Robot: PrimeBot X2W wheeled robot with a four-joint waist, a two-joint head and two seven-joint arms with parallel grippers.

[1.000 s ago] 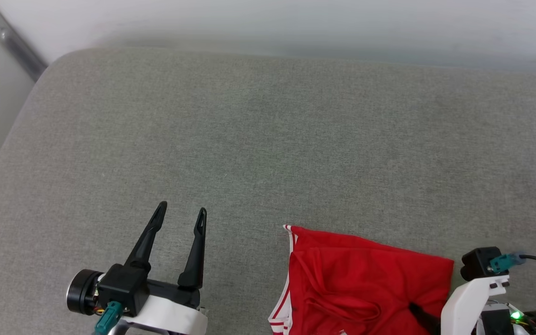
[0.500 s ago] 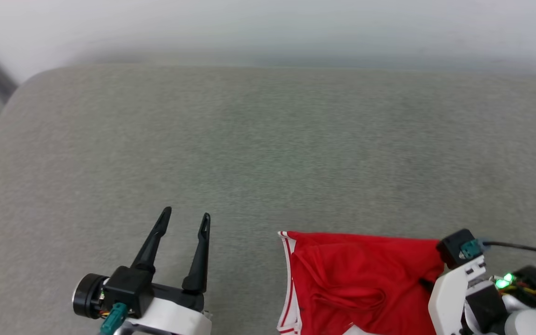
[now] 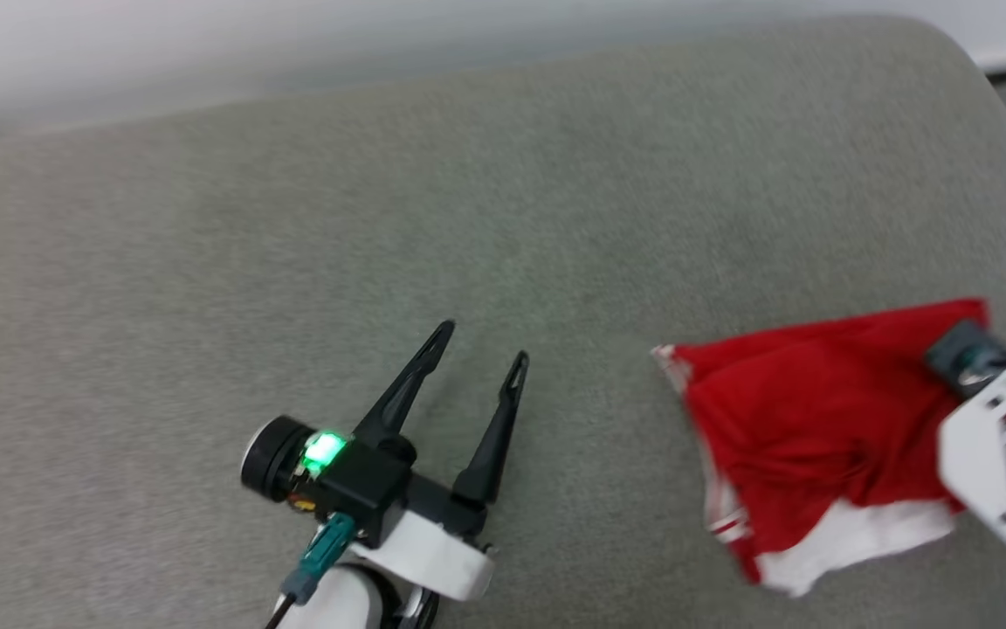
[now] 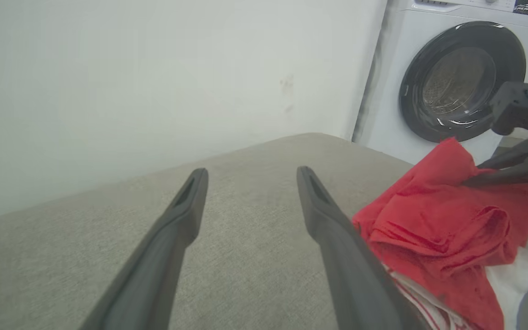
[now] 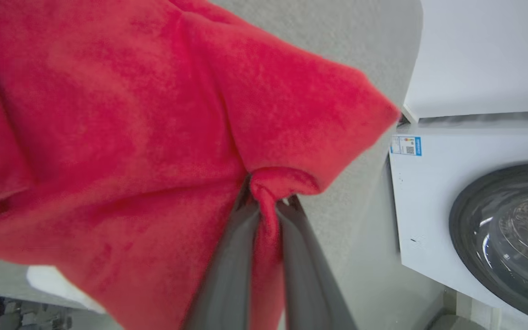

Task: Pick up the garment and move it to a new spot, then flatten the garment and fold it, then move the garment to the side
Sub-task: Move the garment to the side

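Note:
The garment (image 3: 817, 419) is a bunched red jersey with a white part and striped trim at its lower edge, being lifted over the right of the grey cushion. Its letters and number are hidden. In the right wrist view my right gripper (image 5: 268, 192) is shut on a pinched fold of the garment (image 5: 131, 137) near its far right corner. That corner shows just behind the right arm's white wrist (image 3: 988, 445) in the head view. My left gripper (image 3: 483, 343) stands open just left of the garment (image 4: 433, 220), above bare cushion, holding nothing.
The grey cushion (image 3: 337, 218) spreads wide to the left and back, and its rounded right edge (image 3: 1005, 105) lies close behind the garment. A white washing machine (image 4: 456, 82) stands beyond that edge. A pale wall runs along the back.
The head view has swung right, bringing the cushion's right edge in. The right gripper has taken hold, and the garment's white lower part now shows. The left gripper stays open.

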